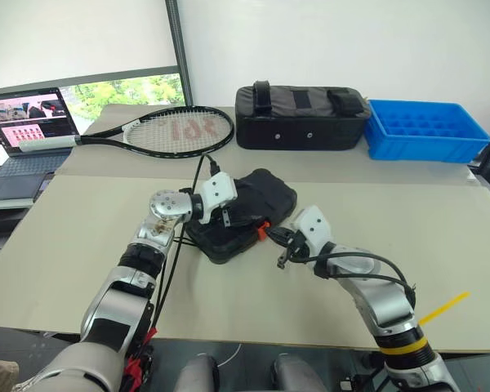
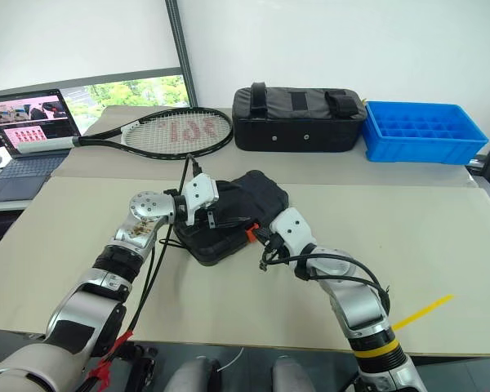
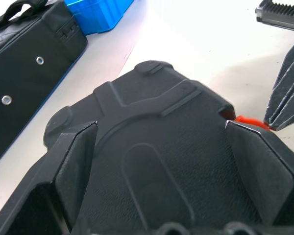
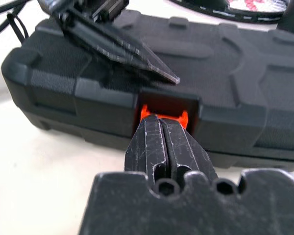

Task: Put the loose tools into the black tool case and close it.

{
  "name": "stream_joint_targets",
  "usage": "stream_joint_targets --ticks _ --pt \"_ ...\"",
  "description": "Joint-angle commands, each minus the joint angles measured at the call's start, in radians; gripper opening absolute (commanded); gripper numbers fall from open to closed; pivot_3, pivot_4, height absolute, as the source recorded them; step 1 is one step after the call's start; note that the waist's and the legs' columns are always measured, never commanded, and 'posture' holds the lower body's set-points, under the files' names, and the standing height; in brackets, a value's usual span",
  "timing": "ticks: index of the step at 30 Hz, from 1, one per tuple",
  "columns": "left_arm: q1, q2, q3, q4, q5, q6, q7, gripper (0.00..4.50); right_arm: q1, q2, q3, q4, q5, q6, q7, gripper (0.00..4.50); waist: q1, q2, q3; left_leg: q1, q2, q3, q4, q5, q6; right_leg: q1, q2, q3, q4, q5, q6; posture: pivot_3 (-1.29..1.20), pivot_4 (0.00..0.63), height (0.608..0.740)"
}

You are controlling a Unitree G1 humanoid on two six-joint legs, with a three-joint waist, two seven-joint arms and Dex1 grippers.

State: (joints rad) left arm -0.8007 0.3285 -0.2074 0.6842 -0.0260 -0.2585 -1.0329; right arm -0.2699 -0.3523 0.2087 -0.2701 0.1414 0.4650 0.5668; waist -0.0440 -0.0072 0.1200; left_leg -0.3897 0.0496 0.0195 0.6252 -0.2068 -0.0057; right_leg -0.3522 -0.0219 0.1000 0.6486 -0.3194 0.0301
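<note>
Textured black clamshell case [image 1: 245, 208], orange latch [image 4: 162, 113]

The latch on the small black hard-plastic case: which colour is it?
Orange latch, seen best in the right wrist view.

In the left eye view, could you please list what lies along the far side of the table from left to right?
Open laptop → black tennis racket → black fabric bag with straps → blue plastic tray.
</note>
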Motion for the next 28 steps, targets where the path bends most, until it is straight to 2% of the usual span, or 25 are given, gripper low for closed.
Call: stream_joint_targets --ticks 1,6,8,9,13,16,20,23,28 --pt "0.04 0.005 -0.011 -0.01 0.013 0.031 -0.004 4.5 -0.005 -0.004 -0.014 -0.027 0.008 -0.022 0.006 0.01 0.003 0.0 0.0 0.0 0.0 0.0 0.0 0.0 0.0 0.0 0.0 0.0 0.0 0.0 0.0 0.0 0.15 0.708" --pt "0.088 0.04 0.087 -0.15 -0.107 0.161 -0.013 4.5 0.07 -0.098 -0.119 -0.066 0.068 -0.028 0.076 0.01 0.006 0.0 0.0 -0.003 -0.001 0.0 0.0 0.0 0.0 -0.001 -0.001 0.0 -0.002 0.0 0.0 0.0 0.15 0.708" --pt "0.137 0.075 0.15 -0.25 -0.182 0.266 -0.006 4.5 0.113 -0.156 -0.193 -0.056 0.099 -0.065 0.121 0.59 0.006 0.0 0.0 -0.004 -0.001 -0.001 -0.001 0.0 0.0 -0.001 -0.001 -0.001 -0.002 0.001 -0.002 0.0 0.15 0.708" --pt "0.167 0.096 0.178 -0.301 -0.213 0.313 -0.001 4.5 0.132 -0.177 -0.233 -0.049 0.123 -0.076 0.142 0.69 0.004 0.0 0.0 -0.004 -0.001 -0.001 -0.001 0.0 0.0 -0.001 -0.001 -0.001 -0.002 0.001 -0.003 0.0 0.15 0.708" --pt "0.318 0.186 0.263 -0.481 -0.277 0.44 0.024 4.5 0.196 -0.258 -0.358 0.017 0.181 -0.149 0.237 2.06 -0.003 -0.001 0.002 -0.002 0.0 -0.001 -0.003 0.0 0.0 -0.002 -0.001 -0.001 -0.002 0.001 -0.003 0.0 0.15 0.708" --pt "0.498 0.262 0.345 -0.589 -0.29 0.478 0.056 4.5 0.262 -0.329 -0.447 0.118 0.217 -0.268 0.371 3.21 0.0 -0.001 0.002 0.0 0.001 -0.001 -0.004 0.0 0.0 0.0 -0.001 -0.001 -0.002 0.001 -0.003 0.0 0.15 0.708" --pt "0.692 0.305 0.39 -0.709 -0.294 0.491 0.089 4.5 0.3 -0.348 -0.504 0.225 0.256 -0.391 0.471 4.46 0.001 -0.001 0.002 0.001 0.0 0.001 -0.005 0.0 0.0 0.0 -0.004 0.0 -0.003 0.001 -0.003 0.0 0.15 0.708" --pt "0.784 0.307 0.4 -0.764 -0.292 0.486 0.116 4.5 0.308 -0.353 -0.519 0.293 0.267 -0.449 0.521 4.46 0.003 -0.003 0.004 0.002 0.0 0.003 -0.007 0.0 0.0 0.001 -0.006 0.0 -0.004 0.001 -0.004 0.0 0.15 0.708" --pt "0.844 0.302 0.383 -0.774 -0.281 0.463 0.135 4.5 0.279 -0.357 -0.527 0.403 0.254 -0.514 0.546 4.46 0.009 -0.003 0.004 0.003 0.0 0.004 -0.007 0.0 0.0 0.001 -0.007 0.0 -0.003 0.001 -0.004 0.0 0.15 0.708"
